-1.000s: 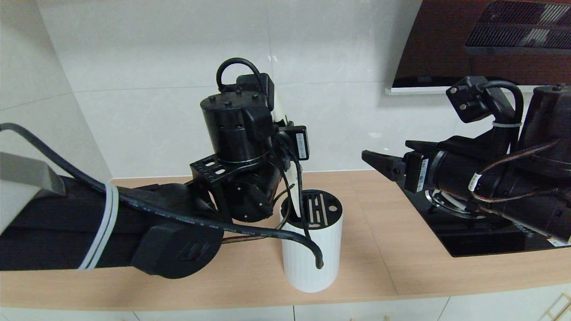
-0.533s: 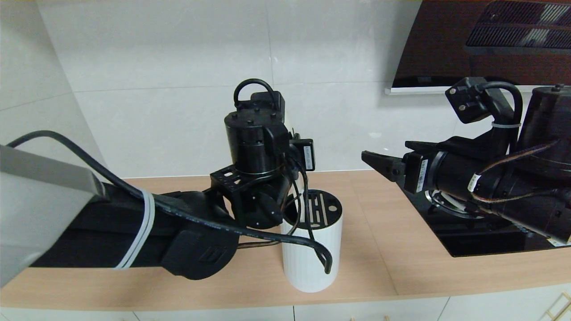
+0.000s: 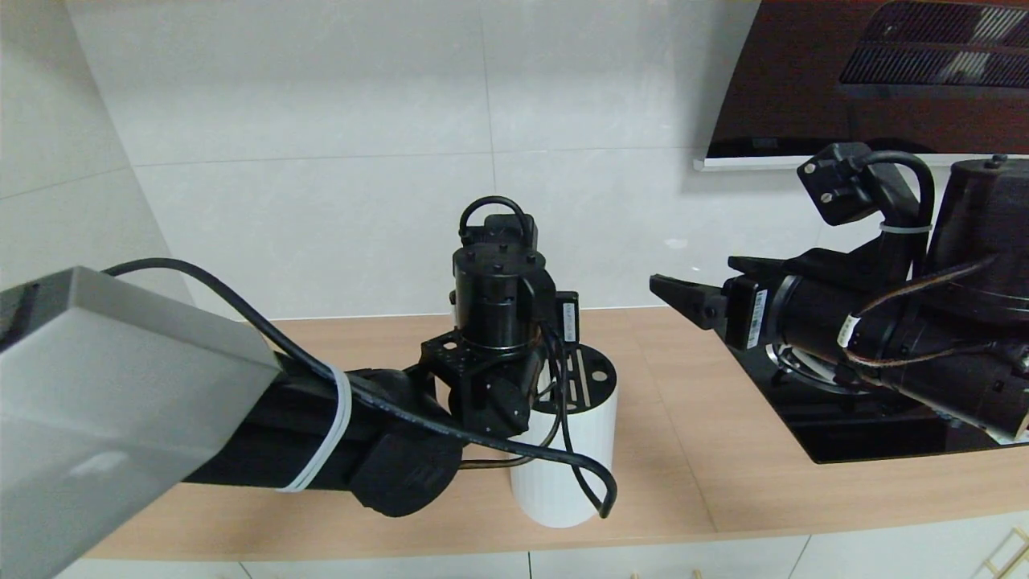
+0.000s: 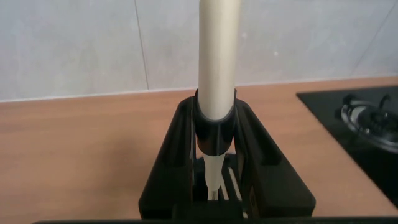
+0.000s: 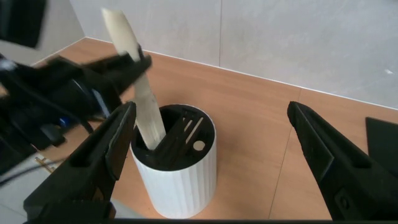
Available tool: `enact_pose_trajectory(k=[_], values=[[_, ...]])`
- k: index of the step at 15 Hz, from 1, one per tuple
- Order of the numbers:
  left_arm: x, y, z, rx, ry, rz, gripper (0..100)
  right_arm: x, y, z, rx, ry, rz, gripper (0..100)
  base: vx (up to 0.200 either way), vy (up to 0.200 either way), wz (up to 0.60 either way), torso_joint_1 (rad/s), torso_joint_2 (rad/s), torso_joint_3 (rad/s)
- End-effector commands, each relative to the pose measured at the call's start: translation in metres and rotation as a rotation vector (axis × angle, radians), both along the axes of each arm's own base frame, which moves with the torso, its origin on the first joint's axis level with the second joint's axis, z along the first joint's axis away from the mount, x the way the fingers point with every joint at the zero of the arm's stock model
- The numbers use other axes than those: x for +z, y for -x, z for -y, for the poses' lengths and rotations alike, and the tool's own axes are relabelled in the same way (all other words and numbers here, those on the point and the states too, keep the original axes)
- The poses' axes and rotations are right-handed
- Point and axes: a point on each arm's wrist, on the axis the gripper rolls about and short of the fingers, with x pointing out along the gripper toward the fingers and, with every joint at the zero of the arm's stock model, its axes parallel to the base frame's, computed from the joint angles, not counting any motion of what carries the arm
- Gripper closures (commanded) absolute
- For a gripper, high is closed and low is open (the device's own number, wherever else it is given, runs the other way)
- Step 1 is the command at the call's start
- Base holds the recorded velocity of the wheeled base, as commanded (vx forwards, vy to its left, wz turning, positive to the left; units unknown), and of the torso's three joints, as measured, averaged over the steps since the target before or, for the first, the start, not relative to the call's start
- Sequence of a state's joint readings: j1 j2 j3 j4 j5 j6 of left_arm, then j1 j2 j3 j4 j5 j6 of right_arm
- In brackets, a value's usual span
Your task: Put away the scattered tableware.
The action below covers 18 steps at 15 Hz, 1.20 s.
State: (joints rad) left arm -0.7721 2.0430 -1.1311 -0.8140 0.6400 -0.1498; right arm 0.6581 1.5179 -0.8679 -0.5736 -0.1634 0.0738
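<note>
Wooden counter [image 3: 683, 450], left claw [image 4: 216, 124] clamped on cream handle [image 4: 219, 56] (tip inside white holder [image 3: 555, 490]).

1. Counter [image 3: 683, 450]: light wood-grain top, running the full width of the head view.
2. Wall [image 3: 321, 161]: large pale tiles with thin grey joints, rising from the counter's back edge.
3. Hob [image 3: 844, 438]: black glass, set into the counter's right end.
4. Burner [image 4: 372, 118]: round, with dark pan supports, at the counter's right end.
5. Hood [image 3: 868, 72]: dark, slanted, with vent slats, high above the counter's right end.
6. Cabinet fronts [image 3: 723, 559]: white, below the counter's front edge. A brass-coloured handle [image 3: 1009, 551] sits far right.
</note>
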Motion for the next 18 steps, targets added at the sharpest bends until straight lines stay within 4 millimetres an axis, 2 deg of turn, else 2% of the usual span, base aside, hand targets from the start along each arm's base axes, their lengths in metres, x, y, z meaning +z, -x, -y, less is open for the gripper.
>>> enact_pose_trajectory(k=[1, 4, 11, 12, 18], values=[[-0.013, -0.003, 0.004, -0.001, -0.021, -0.023, 100, -0.001, -0.001, -0.001, -0.001, 0.002, -0.003, 0, 0.000, 0.000, 0.00, 0.000, 0.00, 0.000], [-0.023, -0.001, 0.004, -0.006, -0.043, -0.048, 100, -0.001, -0.001, -0.001, -0.001, 0.002, -0.003, 0, 0.000, 0.000, 0.00, 0.000, 0.00, 0.000], [-0.027, 0.000, 0.005, -0.009, -0.051, -0.057, 100, -0.001, -0.001, -0.001, 0.001, 0.003, -0.004, 0, 0.000, 0.000, 0.00, 0.000, 0.00, 0.000], [-0.027, 0.001, 0.007, -0.015, -0.049, -0.056, 0, -0.001, -0.001, -0.001, 0.001, 0.003, -0.004, 0, 0.000, 0.000, 0.00, 0.000, 0.00, 0.000], [-0.026, 0.002, 0.008, -0.022, -0.028, -0.056, 0, -0.001, -0.001, -0.001, 0.001, 0.003, -0.004, 0, 0.000, 0.000, 0.00, 0.000, 0.00, 0.000]])
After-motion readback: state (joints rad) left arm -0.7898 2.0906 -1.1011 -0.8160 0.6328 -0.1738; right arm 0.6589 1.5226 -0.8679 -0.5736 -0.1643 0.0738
